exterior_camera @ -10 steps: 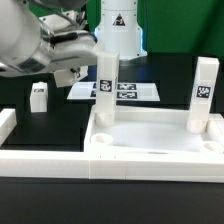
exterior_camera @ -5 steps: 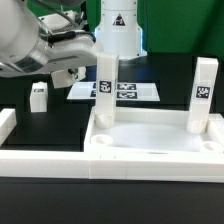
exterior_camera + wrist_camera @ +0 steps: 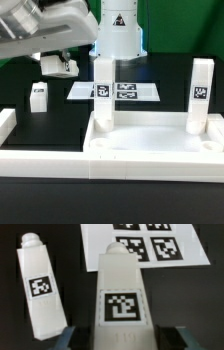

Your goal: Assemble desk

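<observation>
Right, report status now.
Gripper shut on one leg, in the air. Two other legs upright in tabletop; fourth leg lying loose. Nothing blocking.

One leg [image 3: 103, 90] and another leg [image 3: 201, 92] stand in the rear corners of the tabletop [image 3: 150, 128]; the marker board [image 3: 128, 92] lies behind them; a third leg [image 3: 122, 297] sits between the fingers [image 3: 70, 336] of my end effector [image 3: 124, 335].
</observation>
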`<action>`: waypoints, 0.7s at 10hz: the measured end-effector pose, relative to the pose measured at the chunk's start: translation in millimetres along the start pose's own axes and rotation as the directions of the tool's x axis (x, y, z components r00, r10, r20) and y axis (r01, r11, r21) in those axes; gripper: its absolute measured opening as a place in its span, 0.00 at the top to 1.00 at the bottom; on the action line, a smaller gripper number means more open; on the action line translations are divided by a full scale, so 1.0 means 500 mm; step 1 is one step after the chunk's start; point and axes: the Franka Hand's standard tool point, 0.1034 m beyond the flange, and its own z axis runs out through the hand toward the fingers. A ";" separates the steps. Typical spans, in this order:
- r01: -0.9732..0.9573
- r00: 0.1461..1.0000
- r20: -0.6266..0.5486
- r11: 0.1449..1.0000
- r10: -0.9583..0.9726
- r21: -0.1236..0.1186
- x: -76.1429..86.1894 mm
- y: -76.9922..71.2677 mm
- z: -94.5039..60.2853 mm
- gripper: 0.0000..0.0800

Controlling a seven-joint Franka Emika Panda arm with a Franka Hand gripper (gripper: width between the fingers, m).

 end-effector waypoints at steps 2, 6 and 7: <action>-0.008 0.986 -0.164 1.000 0.004 -0.021 0.010 0.009 -0.003 0.64; 0.002 0.914 -0.403 0.997 -0.035 -0.084 0.034 -0.009 -0.083 0.64; -0.002 0.885 -0.464 0.995 -0.046 -0.102 0.042 -0.011 -0.105 0.64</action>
